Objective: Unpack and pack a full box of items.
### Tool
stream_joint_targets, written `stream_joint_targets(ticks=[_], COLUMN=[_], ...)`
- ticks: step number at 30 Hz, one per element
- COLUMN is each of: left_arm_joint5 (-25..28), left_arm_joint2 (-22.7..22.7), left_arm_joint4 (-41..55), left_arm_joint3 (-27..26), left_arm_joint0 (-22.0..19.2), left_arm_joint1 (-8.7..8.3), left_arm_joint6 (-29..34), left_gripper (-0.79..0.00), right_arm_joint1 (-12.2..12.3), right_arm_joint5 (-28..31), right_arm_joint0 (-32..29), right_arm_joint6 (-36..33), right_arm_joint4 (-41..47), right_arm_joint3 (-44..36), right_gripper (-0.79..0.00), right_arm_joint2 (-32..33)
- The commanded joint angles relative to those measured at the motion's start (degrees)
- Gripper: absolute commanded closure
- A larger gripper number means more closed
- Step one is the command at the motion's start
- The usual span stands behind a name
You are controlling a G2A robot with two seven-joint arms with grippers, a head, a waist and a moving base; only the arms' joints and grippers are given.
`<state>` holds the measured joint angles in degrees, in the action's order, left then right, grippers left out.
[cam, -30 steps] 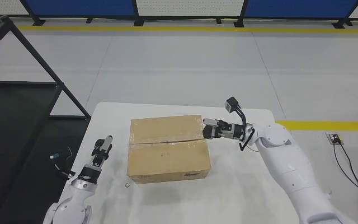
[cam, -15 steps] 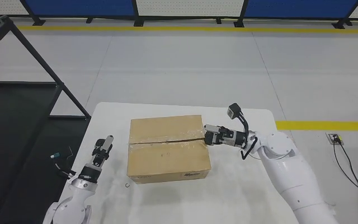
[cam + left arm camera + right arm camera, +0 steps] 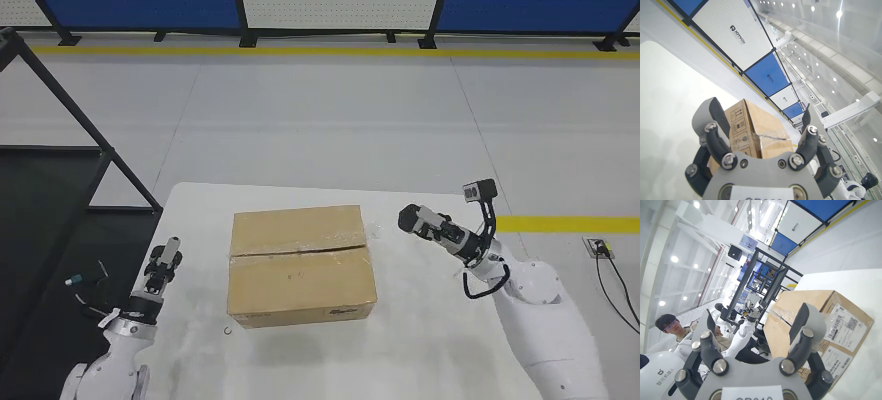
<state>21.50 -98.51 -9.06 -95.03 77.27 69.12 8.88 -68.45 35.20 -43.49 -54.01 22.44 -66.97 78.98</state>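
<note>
- Top view: we count one box [image 3: 300,265], brown cardboard, standing near the middle of the white bench [image 3: 420,340], flaps down, with one taped seam running along its top.
- We count two grippers, one at each end of the box, both apart from it.
- The left gripper [image 3: 167,252] sits near the bench's left edge, well apart from the box. Its forearm rises from the near corner and points away from the robot.
- In the left wrist view the left gripper [image 3: 761,106] has its jaws spread wide with nothing between them. The box [image 3: 757,132] lies beyond.
- The right gripper [image 3: 408,217] hangs near the box's far right corner, forearm angled up and toward the box.
- In the right wrist view the right gripper [image 3: 756,310] also has its jaws apart and empty. The box [image 3: 780,336] shows at least two white labels [image 3: 845,323] on its end face.
</note>
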Motion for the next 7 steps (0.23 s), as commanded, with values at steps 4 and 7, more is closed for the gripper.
stream_joint_targets(ticks=[4, 7], left_arm_joint5=[0.2, 0.1], left_arm_joint2=[-2.3, -2.9], left_arm_joint4=[1.6, 1.8], left_arm_joint3=[0.8, 1.3], left_arm_joint0=[0.2, 0.3], left_arm_joint1=[-0.26, -0.39], left_arm_joint6=[0.5, 1.4], left_gripper=[-0.785, -0.785], right_arm_joint1=[0.3, 0.2], right_arm_joint5=[6.6, 9.2], right_arm_joint0=[-4.0, -5.0], right_arm_joint6=[4.3, 5.3], right_arm_joint4=[2.1, 4.0], right_arm_joint3=[-1.9, -1.1], right_gripper=[-0.785, -0.785], right_arm_joint2=[2.5, 2.9])
